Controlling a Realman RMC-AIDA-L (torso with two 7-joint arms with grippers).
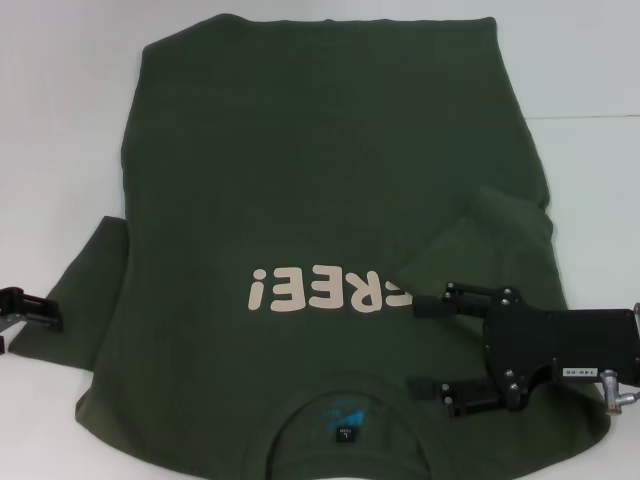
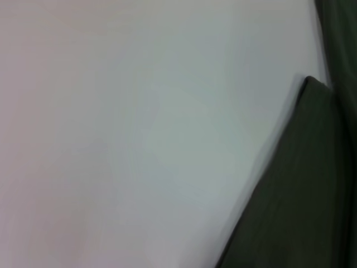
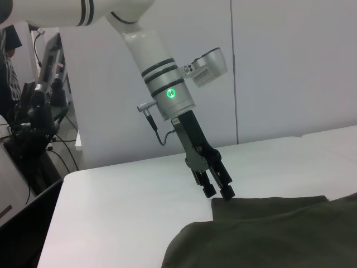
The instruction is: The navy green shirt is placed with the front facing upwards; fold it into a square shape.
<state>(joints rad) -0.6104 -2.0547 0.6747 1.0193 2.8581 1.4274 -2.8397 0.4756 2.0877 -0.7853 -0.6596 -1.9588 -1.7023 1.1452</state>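
With my right gripper (image 1: 425, 345), fingers apart, only the right sleeve (image 1: 480, 235) of the navy green shirt (image 1: 300, 180) seems folded; my left gripper's (image 3: 218, 192) fingers look apart too.

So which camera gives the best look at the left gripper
The right wrist view. It shows the left gripper whole, from the side, fingers down at the corner of the shirt's sleeve on the table. The head view catches only part of it at the frame's edge. The left wrist view shows none of it, just table and shirt.
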